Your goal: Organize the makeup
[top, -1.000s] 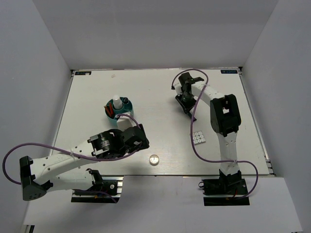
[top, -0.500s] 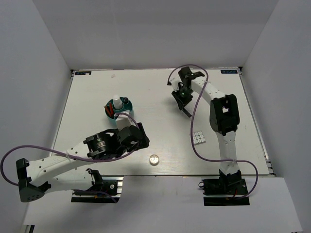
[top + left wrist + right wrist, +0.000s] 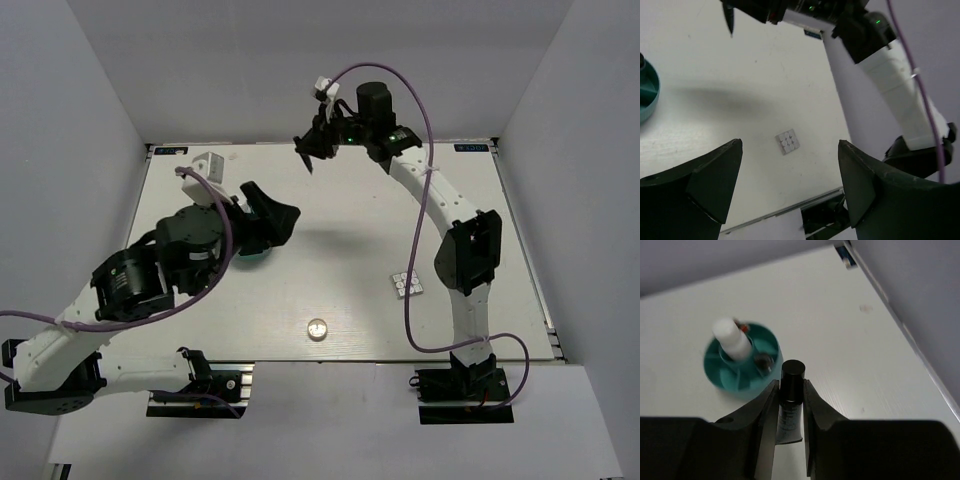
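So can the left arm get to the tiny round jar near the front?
Probably yes. The tiny round jar sits alone on the bare table with nothing near it, and the left end effector is open and empty.

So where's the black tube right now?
The black tube is in the right gripper, held over the table, far side; right wrist view shows the teal holder nearby.

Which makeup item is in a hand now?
The short black tube, clamped in the right hand. The palette and jar lie on the table; the white bottle stands in the holder.
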Tool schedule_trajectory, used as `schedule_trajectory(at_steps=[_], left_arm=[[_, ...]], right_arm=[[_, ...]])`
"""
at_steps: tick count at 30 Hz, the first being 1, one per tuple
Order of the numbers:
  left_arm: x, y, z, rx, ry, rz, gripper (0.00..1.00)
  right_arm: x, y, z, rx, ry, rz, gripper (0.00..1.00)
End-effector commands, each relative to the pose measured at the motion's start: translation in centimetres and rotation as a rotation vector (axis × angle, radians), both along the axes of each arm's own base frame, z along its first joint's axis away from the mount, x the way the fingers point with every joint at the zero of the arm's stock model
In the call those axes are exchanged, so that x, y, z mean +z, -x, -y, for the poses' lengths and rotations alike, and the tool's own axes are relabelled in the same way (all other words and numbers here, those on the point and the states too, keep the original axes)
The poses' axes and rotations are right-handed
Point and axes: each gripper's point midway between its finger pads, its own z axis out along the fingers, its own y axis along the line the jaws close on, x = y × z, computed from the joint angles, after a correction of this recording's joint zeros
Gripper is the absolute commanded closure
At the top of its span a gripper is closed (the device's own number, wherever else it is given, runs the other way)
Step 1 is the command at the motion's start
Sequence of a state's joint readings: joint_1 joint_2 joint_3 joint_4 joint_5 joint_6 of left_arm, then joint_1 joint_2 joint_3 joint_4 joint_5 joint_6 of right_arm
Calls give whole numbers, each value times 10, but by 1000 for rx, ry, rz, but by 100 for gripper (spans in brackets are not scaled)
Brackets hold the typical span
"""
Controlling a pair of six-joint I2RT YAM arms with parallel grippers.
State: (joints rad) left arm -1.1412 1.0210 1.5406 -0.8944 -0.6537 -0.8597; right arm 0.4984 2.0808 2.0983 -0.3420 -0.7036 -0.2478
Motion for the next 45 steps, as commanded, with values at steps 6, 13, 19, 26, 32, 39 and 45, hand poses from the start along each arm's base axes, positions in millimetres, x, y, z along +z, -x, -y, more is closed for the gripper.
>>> schedule_trajectory(at_steps=[6,13,19,26,32,39,45], left_arm=[[59,-1,-16,1,65,173,14],[49,6,-24,-9,66,139,14],[39,10,-35,3,70,122,13],[36,12,-42,18,68,107,13],[26,11,-39,19,66,89,13],[20,10,-33,12,68,78,13],[16,11,-29,3,90,66,13]], right_arm=[[107,20,-88,162,-500,112,100],[97,-5,-128,37,-586,245,100],[56,-9,-155,11,-559,223,100],[16,-9,-174,-6,-524,186,100],[-13,2,-181,25,-484,136,100],[-49,14,-187,59,-432,84,100],[-65,15,-193,60,-405,77,100]])
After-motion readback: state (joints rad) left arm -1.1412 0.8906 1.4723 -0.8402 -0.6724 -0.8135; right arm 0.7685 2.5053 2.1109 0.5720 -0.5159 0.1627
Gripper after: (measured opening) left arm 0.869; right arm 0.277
